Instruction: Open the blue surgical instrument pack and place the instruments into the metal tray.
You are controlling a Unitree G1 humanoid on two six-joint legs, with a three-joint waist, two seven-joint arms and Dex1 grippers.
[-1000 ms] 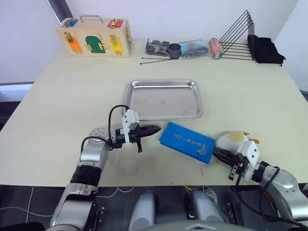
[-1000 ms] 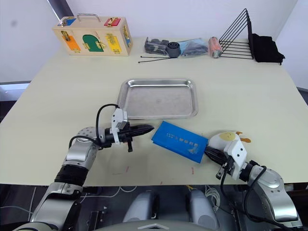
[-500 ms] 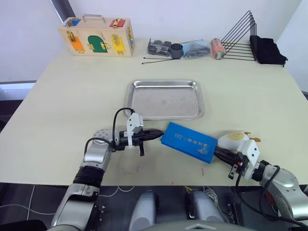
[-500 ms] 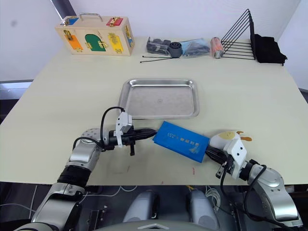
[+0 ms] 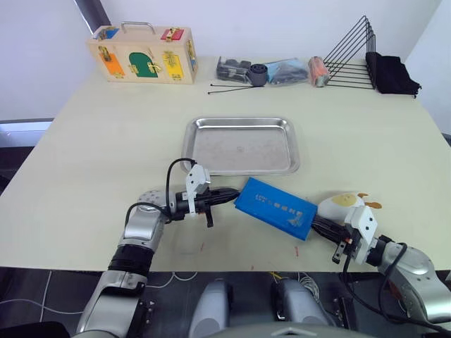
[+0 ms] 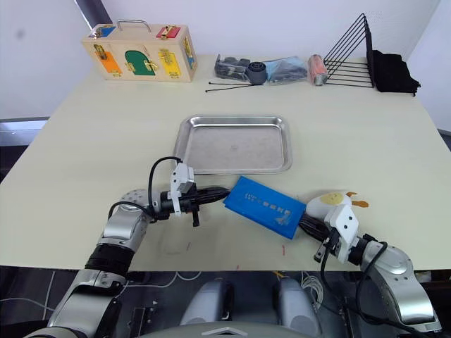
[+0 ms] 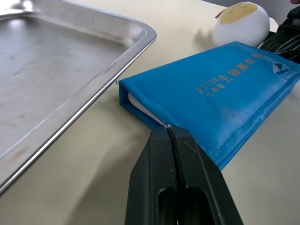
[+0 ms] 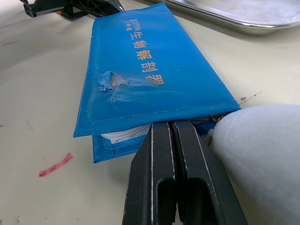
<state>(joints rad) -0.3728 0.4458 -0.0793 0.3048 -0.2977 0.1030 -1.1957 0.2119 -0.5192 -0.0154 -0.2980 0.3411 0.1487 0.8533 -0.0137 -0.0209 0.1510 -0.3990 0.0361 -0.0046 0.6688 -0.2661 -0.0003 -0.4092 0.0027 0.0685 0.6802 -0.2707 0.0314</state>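
Fingers (image 7: 161,154) of the left gripper (image 5: 229,196) are pressed together with no gap, and their tip meets the near left corner of the blue surgical instrument pack (image 5: 275,208), right at the stitched seam where the white lining peeks out. From the left wrist view it is hard to say whether the tip pinches a bit of the edge or only touches it. Fingers (image 8: 187,164) of the right gripper (image 5: 318,225) are likewise closed tight, their tip pushed against the opposite end of the pack, at the slit between the upper and lower flaps where a white zipper edge shows; whether they hold any fabric there cannot be told.

The pack lies flat and closed on the pale surface (image 5: 99,141), turned at an angle, between the two grippers. Its printed side faces up, and a small crumpled dent marks the cover near the right gripper's end. The metal tray (image 5: 240,146) sits just beyond the pack, its near rim close to the pack's far corner but apart from it, and it holds nothing. A white egg-shaped plush toy (image 5: 343,206) rests just beside the right gripper, touching the pack's right end.

Along the far edge of the surface stand a wooden latch box (image 5: 143,53) and a black wire rack (image 5: 348,56).
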